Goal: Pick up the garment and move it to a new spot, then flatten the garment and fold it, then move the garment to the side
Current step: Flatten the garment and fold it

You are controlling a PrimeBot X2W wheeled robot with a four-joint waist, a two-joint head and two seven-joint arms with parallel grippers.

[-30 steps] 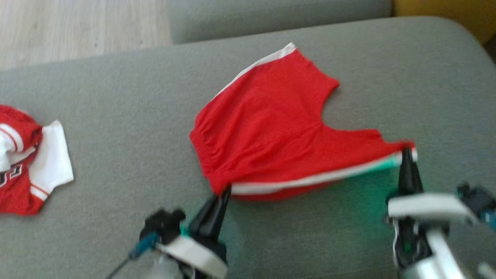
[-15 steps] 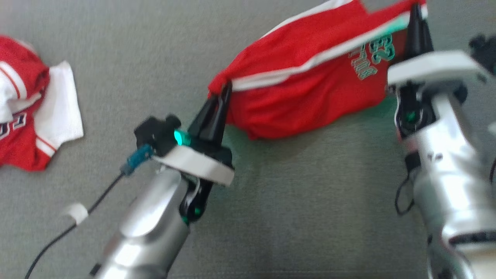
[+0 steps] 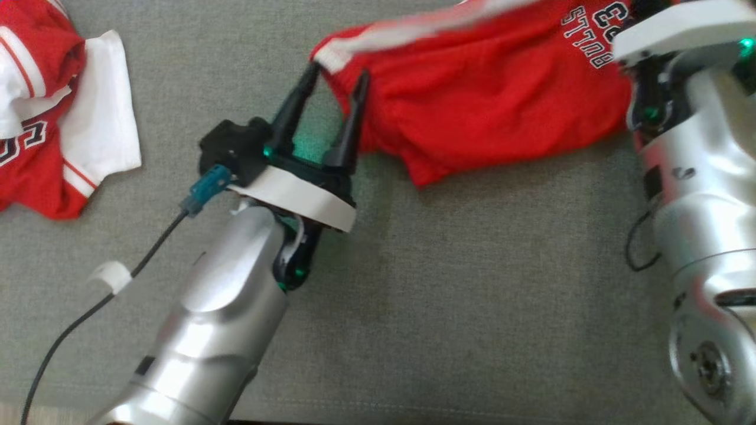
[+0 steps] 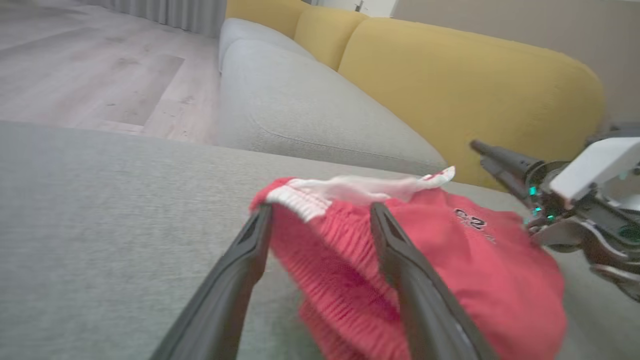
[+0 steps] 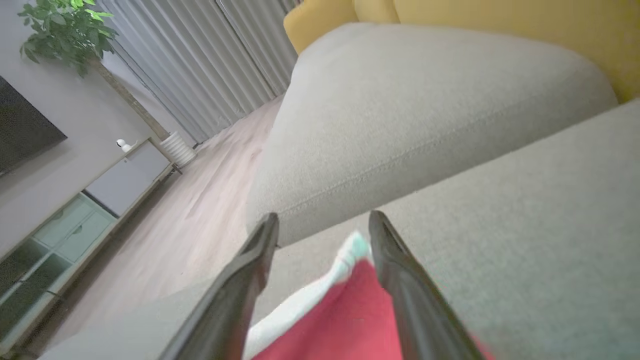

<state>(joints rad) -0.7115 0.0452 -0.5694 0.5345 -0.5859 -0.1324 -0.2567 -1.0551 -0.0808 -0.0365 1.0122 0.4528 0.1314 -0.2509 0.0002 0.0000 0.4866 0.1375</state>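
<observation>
Garment (image 3: 490,106): red shorts with white trim, lying rumpled on the grey cushion (image 3: 443,283), folded in half lengthwise

Left gripper (image 3: 338,72): fingers standing wide apart, clamping nothing. The ribbed waistband corner (image 4: 300,202) is sitting right at its fingertips, between them and just ahead; whether cloth is brushing the right finger, cannot tell

Right gripper (image 5: 325,216): fingers also spread in the right wrist view, with red cloth and a pale trim end lying in the gap, loose rather than pinched as far as it is showing

Key relation: the garment's long axis is running from one gripper to the other. The waistband end is at the left gripper's tips, and the end carrying the printed lettering (image 3: 590,29) is at the right gripper's. Each arm is nearer its own end, neither having to cross over. The bulk is sagging to the right of the left gripper and back toward its wrist, where the lower edge is bunching

Judging: flattening and the fold in half look done and tidying or more folding is coming up. Likely needing a fresh pinch at both ends and a pull apart along that axis

A second red and white jersey (image 3: 35,118) is lying well off to the left gripper's left, not involved
</observation>
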